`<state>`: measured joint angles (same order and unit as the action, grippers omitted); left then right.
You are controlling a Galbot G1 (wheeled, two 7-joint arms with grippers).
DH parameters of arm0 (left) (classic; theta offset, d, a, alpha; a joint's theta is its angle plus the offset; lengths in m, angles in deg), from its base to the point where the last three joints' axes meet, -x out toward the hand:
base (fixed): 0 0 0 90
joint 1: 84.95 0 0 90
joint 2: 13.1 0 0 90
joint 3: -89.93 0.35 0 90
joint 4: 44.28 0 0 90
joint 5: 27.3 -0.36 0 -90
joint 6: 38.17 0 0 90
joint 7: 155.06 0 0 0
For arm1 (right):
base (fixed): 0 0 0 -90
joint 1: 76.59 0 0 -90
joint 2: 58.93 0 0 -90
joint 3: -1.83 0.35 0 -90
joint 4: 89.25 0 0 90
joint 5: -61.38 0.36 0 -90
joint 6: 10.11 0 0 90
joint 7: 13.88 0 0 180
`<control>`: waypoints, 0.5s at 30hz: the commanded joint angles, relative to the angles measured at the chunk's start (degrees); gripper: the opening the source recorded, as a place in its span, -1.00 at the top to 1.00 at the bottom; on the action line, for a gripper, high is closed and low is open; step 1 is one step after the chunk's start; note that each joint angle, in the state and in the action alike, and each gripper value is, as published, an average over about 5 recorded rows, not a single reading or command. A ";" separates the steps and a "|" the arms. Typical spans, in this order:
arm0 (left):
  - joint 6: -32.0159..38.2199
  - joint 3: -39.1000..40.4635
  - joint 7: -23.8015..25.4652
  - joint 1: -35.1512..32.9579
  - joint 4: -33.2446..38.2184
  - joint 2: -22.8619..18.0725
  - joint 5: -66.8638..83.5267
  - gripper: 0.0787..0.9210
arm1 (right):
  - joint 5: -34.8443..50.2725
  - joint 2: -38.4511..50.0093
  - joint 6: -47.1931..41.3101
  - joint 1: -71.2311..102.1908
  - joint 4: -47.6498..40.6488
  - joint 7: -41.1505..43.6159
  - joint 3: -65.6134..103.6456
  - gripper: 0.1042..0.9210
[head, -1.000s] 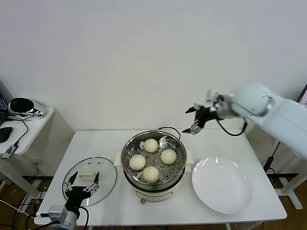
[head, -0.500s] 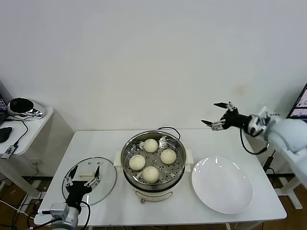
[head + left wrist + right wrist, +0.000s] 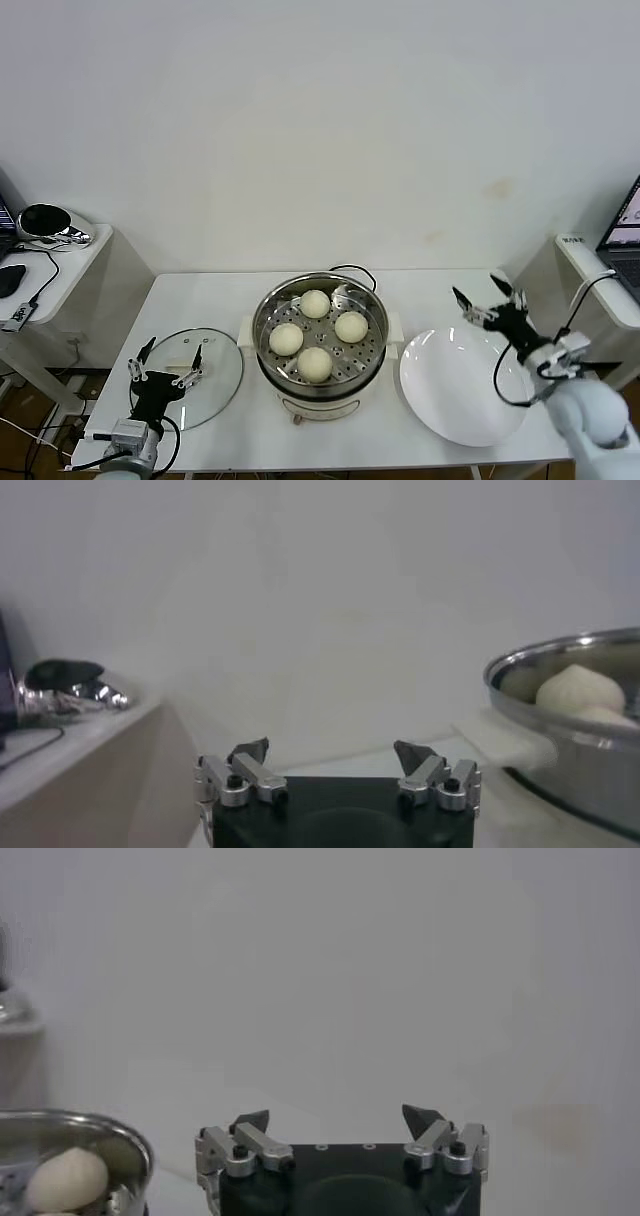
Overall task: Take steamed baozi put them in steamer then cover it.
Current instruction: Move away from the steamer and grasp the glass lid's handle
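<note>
The white table (image 3: 420,290) carries everything. At its centre stands the steamer (image 3: 320,340), a shiny steel pot on a white base, uncovered. To its 3 o'clock lies the flat white plate (image 3: 465,385), bare. To its 9 o'clock the clear glass lid (image 3: 190,375) lies flat on the table, its cream handle (image 3: 185,368) facing up. All four steamed baozi (image 3: 315,303) sit on the perforated tray inside the pot, at roughly 12, 3, 6 and 9 o'clock around its middle, so by my reading only the covering is left.

The left gripper (image 3: 165,367) hangs over the lid, jaws wide apart and holding nothing; from the head view it seems to straddle the cream handle, though the fingers stand well above it. The right gripper (image 3: 490,300) is off at the plate's 1 o'clock edge, jaws also spread and empty, clear of the pot.

To do the covering well, the left gripper should settle squarely astride the handle, close firmly before lifting, keep the glass level during the carry toward 3 o'clock, and lower it centred so the rim seats all round without nudging the buns.
</note>
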<state>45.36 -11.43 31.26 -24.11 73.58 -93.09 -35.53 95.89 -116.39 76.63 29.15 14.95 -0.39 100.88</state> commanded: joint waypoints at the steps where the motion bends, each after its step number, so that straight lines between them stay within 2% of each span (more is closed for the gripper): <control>1: 11.17 1.70 -9.17 -3.08 -4.08 4.63 -46.13 -0.77 | -0.38 -13.46 5.94 12.90 0.00 -3.79 7.18 -0.76; 3: 10.78 2.92 -15.33 -3.75 -5.71 6.20 -54.09 -0.77 | -0.63 -13.55 6.15 12.76 -0.03 -3.76 7.01 -0.76; 5: 10.29 3.58 -19.18 -4.28 -7.07 7.78 -59.09 -0.77 | -0.83 -13.72 6.25 12.74 0.16 -3.72 6.85 -0.76; 9: 7.94 3.24 -17.48 -4.90 -8.50 9.58 -61.48 -0.77 | -1.32 -13.72 6.35 12.66 0.30 -3.53 6.72 -0.76; 15: 6.79 2.94 -16.21 -3.00 -13.01 8.83 -62.39 -0.77 | -1.93 -13.34 6.20 12.03 0.46 -3.45 6.78 -0.76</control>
<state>51.94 -9.35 19.82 -27.34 67.00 -87.01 -79.11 94.53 -126.62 81.40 38.26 15.04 -3.05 105.94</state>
